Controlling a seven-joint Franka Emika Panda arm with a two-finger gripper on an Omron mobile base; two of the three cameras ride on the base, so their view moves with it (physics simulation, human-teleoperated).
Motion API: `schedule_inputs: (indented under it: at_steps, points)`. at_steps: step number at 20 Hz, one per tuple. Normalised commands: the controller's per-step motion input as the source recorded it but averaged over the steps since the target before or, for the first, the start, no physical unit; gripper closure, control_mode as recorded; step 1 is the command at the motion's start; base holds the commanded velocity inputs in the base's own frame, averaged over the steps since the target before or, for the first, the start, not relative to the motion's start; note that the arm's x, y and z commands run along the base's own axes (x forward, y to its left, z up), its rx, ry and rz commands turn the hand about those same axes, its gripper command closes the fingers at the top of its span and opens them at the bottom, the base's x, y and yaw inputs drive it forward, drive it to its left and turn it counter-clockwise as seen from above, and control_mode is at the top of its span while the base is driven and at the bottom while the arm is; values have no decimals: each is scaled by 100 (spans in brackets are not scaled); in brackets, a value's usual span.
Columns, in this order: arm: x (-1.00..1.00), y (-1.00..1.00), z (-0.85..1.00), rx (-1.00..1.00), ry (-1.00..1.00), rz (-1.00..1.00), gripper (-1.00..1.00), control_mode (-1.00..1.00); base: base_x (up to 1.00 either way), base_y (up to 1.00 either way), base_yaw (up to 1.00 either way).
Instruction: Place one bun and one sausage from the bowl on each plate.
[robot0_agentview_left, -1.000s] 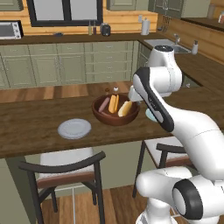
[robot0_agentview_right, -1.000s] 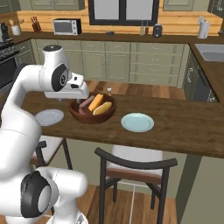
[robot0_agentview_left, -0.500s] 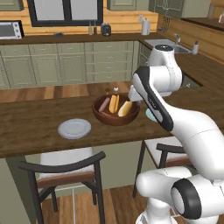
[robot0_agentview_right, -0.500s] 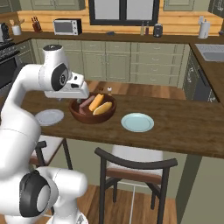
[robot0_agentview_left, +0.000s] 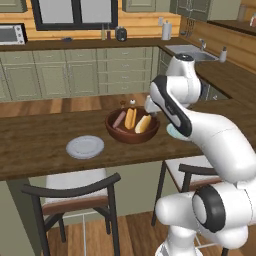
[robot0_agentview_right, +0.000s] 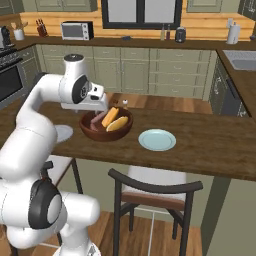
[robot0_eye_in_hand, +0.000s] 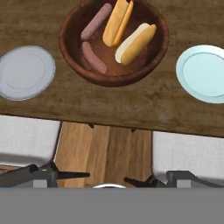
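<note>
Beyond the open jaws (well apart), bowl (robot0_eye_in_hand: 114, 74).

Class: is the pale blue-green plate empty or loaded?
Empty: the blue-green plate is bare; both buns and both sausages lie in the bowl.

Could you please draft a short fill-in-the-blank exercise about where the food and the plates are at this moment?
1. Both buns and both sausages lie inside the ____.
2. The bowl stands on the counter between the two ____.
3. Neither the grey-white plate nor the blue-green plate has any ____ on it yet.
4. The gripper has its fingers spread apart and holds ____.

Missing words: bowl; plates; food; nothing
</note>
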Motion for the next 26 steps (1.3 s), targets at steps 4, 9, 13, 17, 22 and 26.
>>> schedule_inputs:
  at_steps: [4, 9, 13, 17, 22, 26]
  points:
    - [56, -40, -57, 0, 1, 3, -100, -100, 0, 0, 0]
    - [32, -2, -41, 0, 4, -8, -100, -100, 0, 0, 0]
    - [24, 0, -25, 0, 1, -19, -100, -100, 0, 0, 0]
    - [30, 0, -5, 0, 5, -20, -100, -100, 0, 0, 0]
    - [33, 0, -4, 0, 4, -16, -100, -100, 0, 0, 0]
    - [48, 0, -7, 0, 4, -9, -100, -100, 0, 0, 0]
